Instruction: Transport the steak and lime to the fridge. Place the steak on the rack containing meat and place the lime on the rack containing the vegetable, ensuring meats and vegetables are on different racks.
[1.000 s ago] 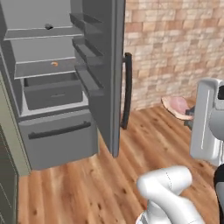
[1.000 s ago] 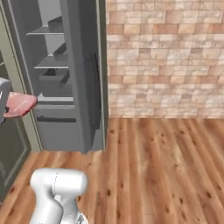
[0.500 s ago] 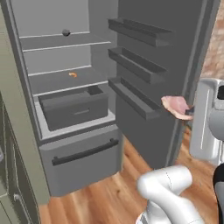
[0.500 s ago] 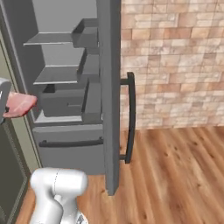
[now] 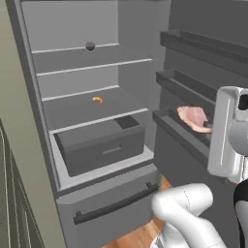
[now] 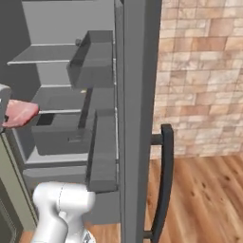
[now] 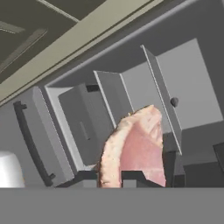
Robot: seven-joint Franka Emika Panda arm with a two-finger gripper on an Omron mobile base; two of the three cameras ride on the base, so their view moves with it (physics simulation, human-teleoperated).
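Observation:
My gripper (image 7: 110, 178) is shut on the steak (image 7: 136, 151), a pink slab with redder patches that rises from between the fingertips in the hand view. The steak (image 5: 193, 117) hangs in front of the open fridge (image 5: 72, 29), level with the door bins, and shows at the far left as the steak (image 6: 19, 114). A small orange curved piece of meat (image 5: 98, 100) lies on the middle shelf. On the shelf above sits a dull grey-purple round vegetable (image 5: 90, 46). The lime is out of view.
A grey drawer (image 5: 101, 143) stands pulled out under the shelves. The open fridge door (image 6: 137, 118) with its bins (image 5: 186, 87) and black handle (image 6: 166, 180) stands right of the steak. A brick wall (image 6: 204, 76) and wooden floor lie beyond the door.
The base has driven closer to the fridge, so the open interior now looms large in both base views. The steak has stayed in the shut gripper throughout.

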